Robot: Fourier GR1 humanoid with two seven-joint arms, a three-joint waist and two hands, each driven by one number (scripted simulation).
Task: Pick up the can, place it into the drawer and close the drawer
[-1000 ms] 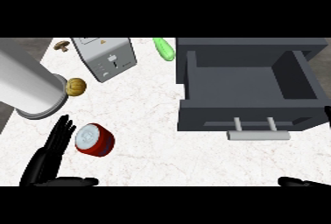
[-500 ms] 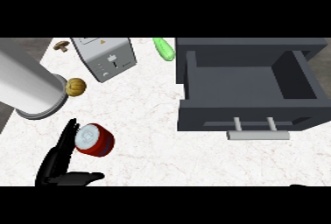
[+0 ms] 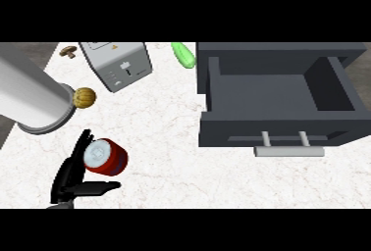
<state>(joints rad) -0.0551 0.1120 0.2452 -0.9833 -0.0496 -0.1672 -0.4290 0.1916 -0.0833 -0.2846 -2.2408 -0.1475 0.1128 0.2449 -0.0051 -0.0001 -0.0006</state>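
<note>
— Where is the can now?
— The can (image 3: 107, 157) lies on the tabletop (image 3: 174, 162), near and left, well apart from the drawer (image 3: 275, 133). It is red, and its pale lid looks up toward me.
— And your left hand?
— My left hand (image 3: 69, 177) is just at the left side of the can. The fingers (image 3: 78, 149) are straight and run along that side — touching it or only beside it, I cannot tell. The thumb (image 3: 98, 187) points right, on the near side of the can, not closed on it. So the hand is wide and holds nothing.
— The drawer?
— It stands pulled out at the right, dark grey, with its handle (image 3: 290, 151) on the near side.
— Other things?
— Far left I see a toaster (image 3: 116, 63), a green thing (image 3: 183, 54) beside it, and a big pale cylinder (image 3: 29, 100) at the left edge.
</note>
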